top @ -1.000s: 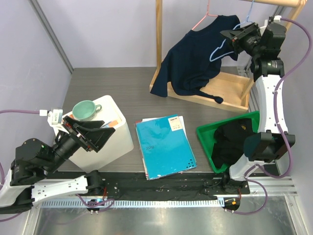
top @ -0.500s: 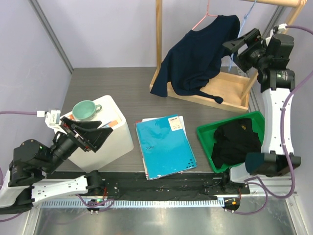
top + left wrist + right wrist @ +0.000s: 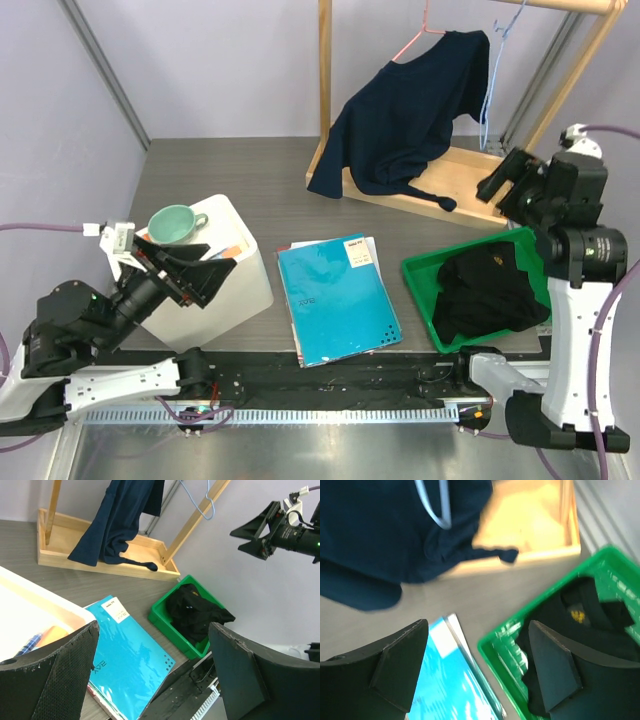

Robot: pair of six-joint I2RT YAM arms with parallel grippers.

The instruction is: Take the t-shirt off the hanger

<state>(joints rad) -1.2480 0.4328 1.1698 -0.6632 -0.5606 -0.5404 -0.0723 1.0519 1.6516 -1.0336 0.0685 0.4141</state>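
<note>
top external: blk garment (image 3: 488, 290) in green bin (image 3: 420, 285), tee (image 3: 400, 120) over wood tray (image 3: 475, 185)

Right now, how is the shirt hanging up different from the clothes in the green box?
The hanging t-shirt is navy blue; the bundle in the green box is black with a small yellow mark. The t-shirt hangs from a pink hanger; the bundle lies crumpled. Both are dark cloth.

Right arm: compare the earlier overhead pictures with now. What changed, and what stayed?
The right gripper opened its jaws, let go of the blue hanger and dropped back from the rail toward the green bin. The hanger now hangs free. The t-shirt, left gripper and notebook stayed put.
</note>
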